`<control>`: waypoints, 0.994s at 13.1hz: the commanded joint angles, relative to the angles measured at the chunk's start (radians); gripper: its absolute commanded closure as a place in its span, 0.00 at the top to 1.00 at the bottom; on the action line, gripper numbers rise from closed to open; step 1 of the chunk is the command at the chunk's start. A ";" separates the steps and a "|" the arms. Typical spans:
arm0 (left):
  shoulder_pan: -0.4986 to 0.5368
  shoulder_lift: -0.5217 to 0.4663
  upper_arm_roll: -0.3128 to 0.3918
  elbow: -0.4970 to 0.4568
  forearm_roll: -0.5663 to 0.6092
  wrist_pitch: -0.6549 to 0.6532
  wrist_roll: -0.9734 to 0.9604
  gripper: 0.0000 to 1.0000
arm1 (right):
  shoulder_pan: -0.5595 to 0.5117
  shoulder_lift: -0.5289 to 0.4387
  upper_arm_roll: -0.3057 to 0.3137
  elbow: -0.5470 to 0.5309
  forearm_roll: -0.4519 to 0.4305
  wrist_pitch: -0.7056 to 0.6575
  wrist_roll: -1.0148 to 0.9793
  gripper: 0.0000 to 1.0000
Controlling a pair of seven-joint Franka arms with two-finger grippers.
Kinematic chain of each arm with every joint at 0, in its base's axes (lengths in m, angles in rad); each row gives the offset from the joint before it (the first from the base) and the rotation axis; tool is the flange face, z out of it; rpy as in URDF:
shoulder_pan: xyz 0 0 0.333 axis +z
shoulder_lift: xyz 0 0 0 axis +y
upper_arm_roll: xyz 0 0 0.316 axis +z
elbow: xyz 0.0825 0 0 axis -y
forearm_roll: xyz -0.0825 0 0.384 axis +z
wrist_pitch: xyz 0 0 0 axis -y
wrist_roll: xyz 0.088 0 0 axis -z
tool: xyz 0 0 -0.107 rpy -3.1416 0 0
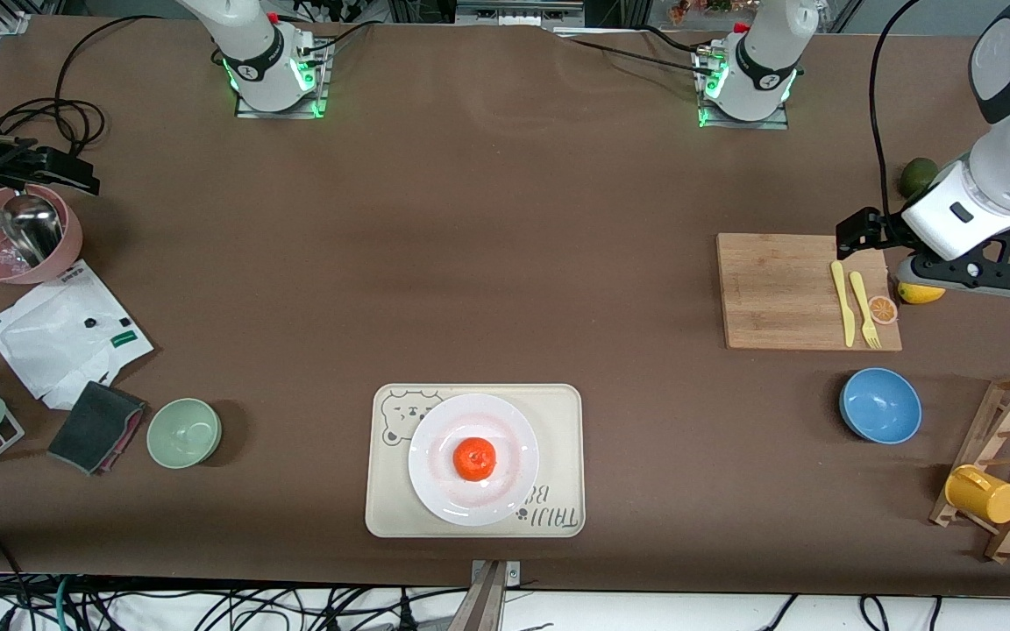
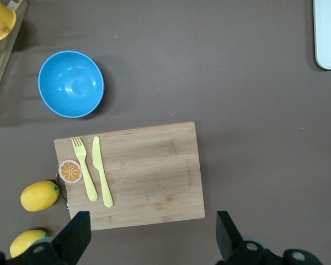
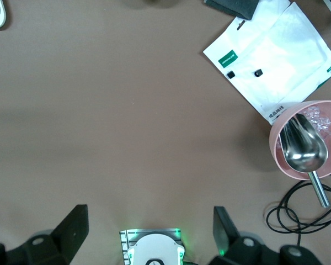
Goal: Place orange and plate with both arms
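White plate (image 1: 435, 486) holds orange (image 1: 474, 459).

The left gripper (image 2: 149, 237) hangs in the air at the left arm's end of the table, its two fingers spread wide with nothing between them. The right gripper (image 3: 149, 234) hangs over the right arm's end of the table, its fingers (image 3: 71, 226) spread wide and empty too. Both arms wait.

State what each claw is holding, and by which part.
Nothing is held. The left claw is open over the cutting board; the right claw is open over bare table. The orange rests on the plate.
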 commanded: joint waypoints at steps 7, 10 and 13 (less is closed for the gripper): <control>0.003 -0.011 0.001 -0.001 -0.027 -0.012 0.016 1.00 | -0.021 0.045 0.030 0.078 0.017 -0.032 0.009 1.00; 0.003 -0.011 0.001 -0.001 -0.026 -0.012 0.016 1.00 | -0.021 0.043 0.030 0.078 0.007 -0.026 0.016 1.00; 0.003 -0.011 0.001 -0.001 -0.027 -0.012 0.016 1.00 | -0.021 0.045 0.029 0.078 0.016 0.016 0.010 1.00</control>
